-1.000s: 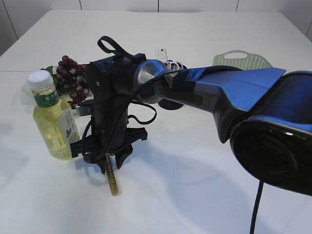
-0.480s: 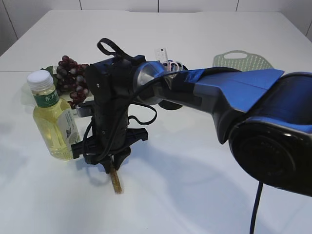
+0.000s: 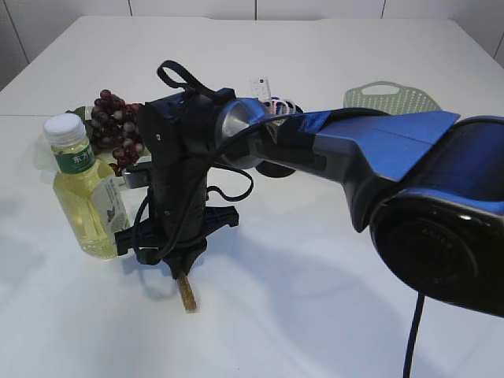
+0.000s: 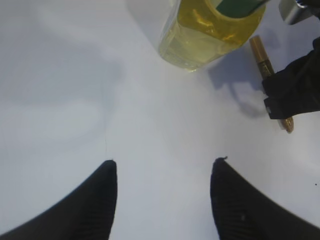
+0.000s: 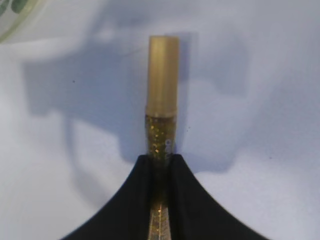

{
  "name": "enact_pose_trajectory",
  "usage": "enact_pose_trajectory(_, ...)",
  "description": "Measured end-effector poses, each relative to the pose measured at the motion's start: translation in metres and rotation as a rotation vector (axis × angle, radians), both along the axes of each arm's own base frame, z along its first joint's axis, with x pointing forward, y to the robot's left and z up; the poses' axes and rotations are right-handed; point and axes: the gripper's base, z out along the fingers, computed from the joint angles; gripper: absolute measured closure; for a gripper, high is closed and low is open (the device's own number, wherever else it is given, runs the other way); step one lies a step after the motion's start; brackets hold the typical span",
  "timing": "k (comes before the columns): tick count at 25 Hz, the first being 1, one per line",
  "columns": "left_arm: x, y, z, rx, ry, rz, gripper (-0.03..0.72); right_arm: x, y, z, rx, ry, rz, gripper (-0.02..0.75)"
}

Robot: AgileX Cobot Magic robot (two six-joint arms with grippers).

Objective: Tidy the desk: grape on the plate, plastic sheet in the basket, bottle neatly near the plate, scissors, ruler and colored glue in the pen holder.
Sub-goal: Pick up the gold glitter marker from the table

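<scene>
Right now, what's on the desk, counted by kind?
Bottle: 1
Grape bunch: 1
Glue stick: 1
Basket: 1
Plate: 1
Pen holder: 1
Total: 6

Glue (image 3: 187,295) on table (image 3: 315,299), right of bottle (image 3: 85,197); grapes (image 3: 114,126) behind bottle.
</scene>
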Motion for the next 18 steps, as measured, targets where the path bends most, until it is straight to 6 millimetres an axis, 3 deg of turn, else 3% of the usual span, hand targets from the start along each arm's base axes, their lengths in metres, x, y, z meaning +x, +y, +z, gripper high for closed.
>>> enact_pose_trajectory(9, 0.000, 0.000, 0.000, 0.000, 0.000, 0.000, 0.253, -0.001, -0.002, 0.002, -0.006, 0.010, 0.007, 0.662)
enact_pose_trajectory(14, 0.000, 0.000, 0.000, 0.000, 0.000, 0.000, 0.253, 0.008, -0.012, 0.028, 0.070, 0.006, 0.029, 0.662)
enact_pose_trajectory(18, 0.000, 0.000, 0.000, 0.000, 0.000, 0.000, 0.253, 0.024, -0.035, 0.057, 0.162, -0.012, 0.026, 0.662)
